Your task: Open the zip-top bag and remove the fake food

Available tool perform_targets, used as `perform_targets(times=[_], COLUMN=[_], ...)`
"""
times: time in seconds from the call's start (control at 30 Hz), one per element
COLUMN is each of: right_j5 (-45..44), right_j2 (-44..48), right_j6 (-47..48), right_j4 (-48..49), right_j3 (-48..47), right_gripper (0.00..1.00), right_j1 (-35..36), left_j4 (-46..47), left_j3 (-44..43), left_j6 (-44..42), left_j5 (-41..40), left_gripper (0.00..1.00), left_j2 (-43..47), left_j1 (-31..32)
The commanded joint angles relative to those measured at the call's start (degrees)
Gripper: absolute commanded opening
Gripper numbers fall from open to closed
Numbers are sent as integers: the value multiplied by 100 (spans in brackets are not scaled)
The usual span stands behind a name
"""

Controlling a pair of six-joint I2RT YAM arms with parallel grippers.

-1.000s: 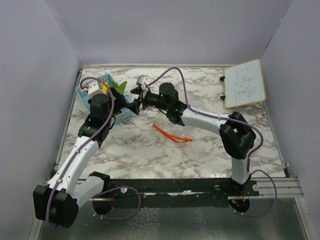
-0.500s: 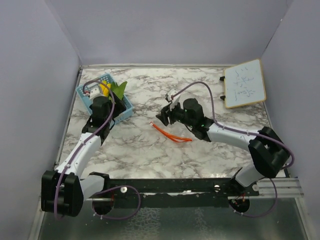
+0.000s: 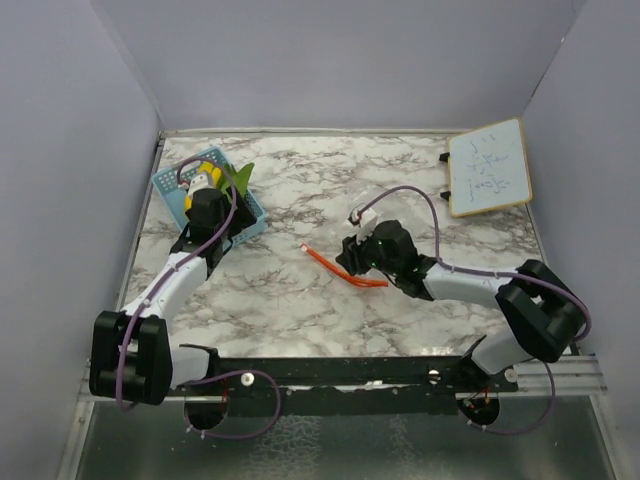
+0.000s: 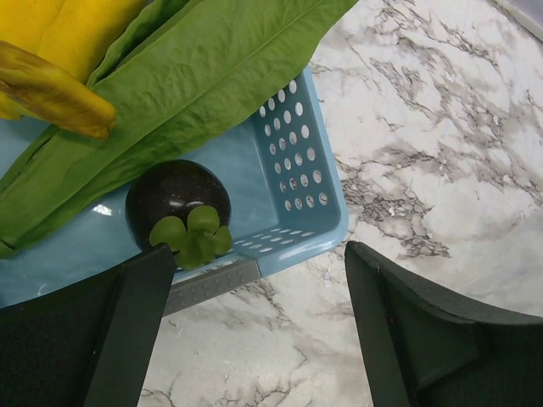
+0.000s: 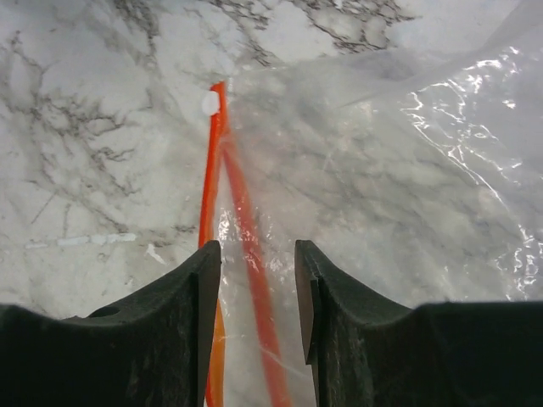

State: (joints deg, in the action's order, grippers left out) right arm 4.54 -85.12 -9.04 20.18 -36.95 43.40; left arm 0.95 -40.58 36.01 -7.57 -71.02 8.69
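The zip-top bag (image 5: 382, 170) lies flat on the marble, its orange-red zip strip (image 5: 242, 212) showing at the table's middle (image 3: 340, 268). My right gripper (image 5: 256, 250) is low over the bag's mouth, jaws narrowly open. One lip of the strip runs between the fingers without touching either; the other lip passes under the left finger. From above, the right gripper (image 3: 347, 258) sits at the strip's middle. The fake food is in the blue basket (image 4: 314, 170): a green leaf (image 4: 170, 102), a yellow piece (image 4: 59, 51) and a dark round piece (image 4: 174, 199). My left gripper (image 4: 259, 339) hangs open and empty over the basket's near corner (image 3: 208, 238).
The light-blue mesh basket (image 3: 175, 185) stands at the far left near the side wall. A small whiteboard (image 3: 488, 167) leans at the far right. Purple walls close in the table on three sides.
My right arm has swung away from the basket and come down to the bag's strip, its jaws narrowing. The left gripper stayed by the basket and opened slightly wider.
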Motion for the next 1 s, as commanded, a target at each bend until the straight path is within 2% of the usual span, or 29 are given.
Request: perform_targets(times=[0.0, 0.2, 0.37, 0.5, 0.63, 0.73, 0.97], right_j5=[-366, -379, -377, 71, 459, 506, 531], right_j2=[-248, -847, -957, -213, 827, 1683, 2890], right_j6=[-295, -430, -122, -10, -206, -427, -441], right_j4=[-346, -931, -797, -647, -728, -659, -1411], right_j3=[-74, -580, -928, -931, -735, -354, -148], right_gripper=[40, 38, 38, 39, 41, 41, 41], right_j1=[-449, -1303, -1675, -1677, -1677, -1673, -1668], left_j4=[165, 83, 109, -101, -472, -659, -715], left_j3=[-117, -155, -215, -497, -877, -1141, -1651], left_j6=[-210, -244, -241, -468, -692, -693, -322], left_j5=[12, -138, -119, -410, -1471, -1796, -1895], left_gripper=[85, 86, 86, 87, 87, 86, 70], left_j2=[-48, -143, -272, -455, -741, -1102, -2099], left_j1=[-25, -25, 33, 251, 824, 1075, 1117])
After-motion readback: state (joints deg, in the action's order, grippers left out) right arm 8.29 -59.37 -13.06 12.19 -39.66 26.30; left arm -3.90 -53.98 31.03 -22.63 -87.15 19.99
